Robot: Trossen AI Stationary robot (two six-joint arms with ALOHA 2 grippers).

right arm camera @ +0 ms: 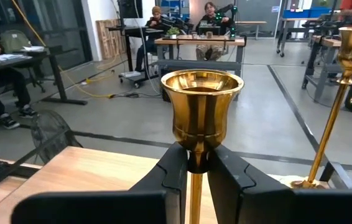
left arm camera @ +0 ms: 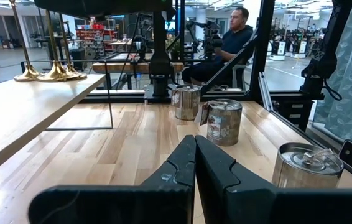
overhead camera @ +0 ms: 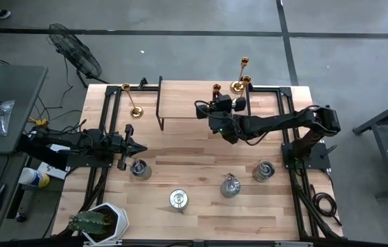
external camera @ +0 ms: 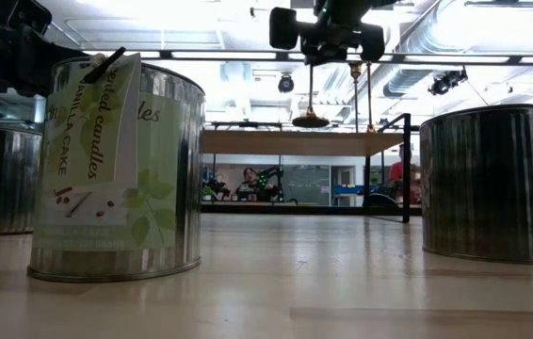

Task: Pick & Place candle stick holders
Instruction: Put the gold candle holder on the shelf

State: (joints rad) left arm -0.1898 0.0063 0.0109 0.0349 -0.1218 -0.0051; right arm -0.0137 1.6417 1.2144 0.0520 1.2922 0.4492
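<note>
My right gripper [right arm camera: 194,163] is shut on a gold candlestick holder [right arm camera: 201,109] over the raised wooden shelf [overhead camera: 187,103] at the table's far side. In the low view the holder's round base [external camera: 311,121] hangs a little above the shelf top. Two more gold holders [overhead camera: 240,84] stand by their bases at the shelf's far right. Another [overhead camera: 132,106] stands at the far left. Several squat silver tins [overhead camera: 140,168] [overhead camera: 230,186] rest on the table's near half. My left gripper [overhead camera: 138,147] is shut at the left, level, next to the leftmost tin. My right gripper pinches the gold holder's thin stem [right arm camera: 194,186] between its two fingers, right under the cup at the top. The fingers come level from the table's near side and lie across the stem. The holder hangs upright below the fingers, its base clear of the shelf.
The shelf stands on black metal legs [overhead camera: 160,113]. A cactus in a white pot [overhead camera: 101,223] sits at the near left corner. Bare wood lies between the shelf and the tins. People sit at benches beyond the table [right arm camera: 210,12].
</note>
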